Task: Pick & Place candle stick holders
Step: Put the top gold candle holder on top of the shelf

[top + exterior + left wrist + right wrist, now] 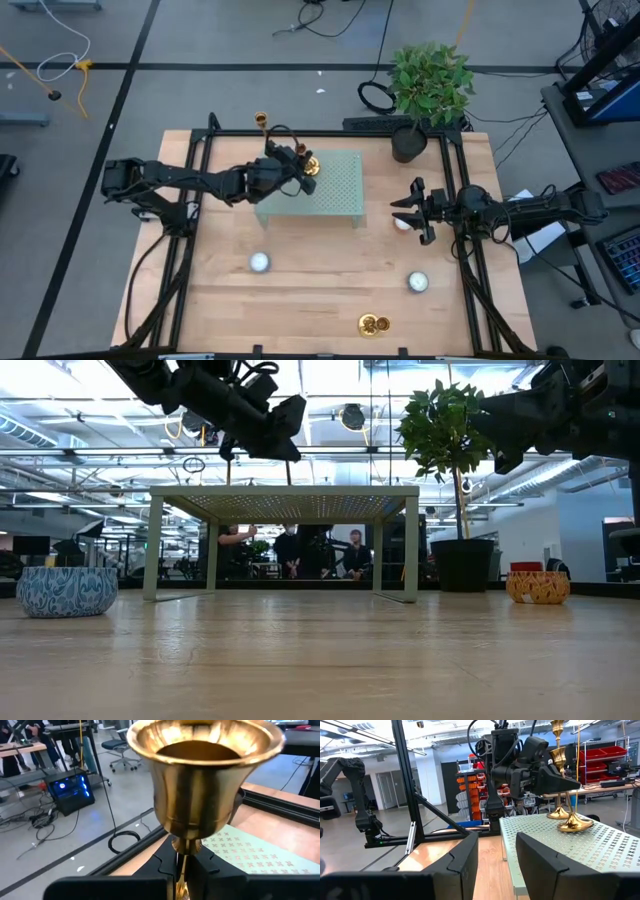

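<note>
Candlestick in the left gripper [300, 165] stands upright [568, 795], stem vertical, cup [205, 765] upward, base on the perforated green shelf [335, 190]; the fingers clamp its stem. A second candlestick [558, 770] stands upright behind it. A third [374, 324] stands on the table's near edge. Right gripper [408, 210] hovers beside the shelf, fingers spread and empty.

The table's [330, 280] middle lies open between bowls [260, 262]. Far off, the stand [335, 195], plant [430, 85] and left arm [200, 182] block passage.
</note>
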Robot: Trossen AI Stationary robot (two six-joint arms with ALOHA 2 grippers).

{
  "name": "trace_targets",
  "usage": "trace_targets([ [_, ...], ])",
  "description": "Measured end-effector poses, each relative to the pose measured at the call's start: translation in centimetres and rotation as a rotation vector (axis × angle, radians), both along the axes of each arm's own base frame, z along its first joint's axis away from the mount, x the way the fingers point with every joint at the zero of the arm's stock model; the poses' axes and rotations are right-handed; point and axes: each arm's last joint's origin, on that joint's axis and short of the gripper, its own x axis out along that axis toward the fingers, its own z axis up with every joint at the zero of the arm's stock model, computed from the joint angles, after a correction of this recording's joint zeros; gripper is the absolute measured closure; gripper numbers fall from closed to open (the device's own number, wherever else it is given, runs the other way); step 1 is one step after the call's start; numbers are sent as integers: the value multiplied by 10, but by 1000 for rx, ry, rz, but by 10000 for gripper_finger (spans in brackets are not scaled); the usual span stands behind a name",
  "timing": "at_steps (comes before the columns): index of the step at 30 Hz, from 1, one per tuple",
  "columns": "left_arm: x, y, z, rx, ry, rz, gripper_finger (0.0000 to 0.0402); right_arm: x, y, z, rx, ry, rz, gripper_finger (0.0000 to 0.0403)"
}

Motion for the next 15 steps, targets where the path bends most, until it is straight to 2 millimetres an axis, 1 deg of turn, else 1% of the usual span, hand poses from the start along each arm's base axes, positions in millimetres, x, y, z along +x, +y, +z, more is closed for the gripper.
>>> trace_targets([
  [5,1,-1,0,-7,-4,-30,382,0,0,0,0,0,0,275],
  [15,0,0,0,-16,-17,-18,379,0,0,0,0,1,0,275],
])
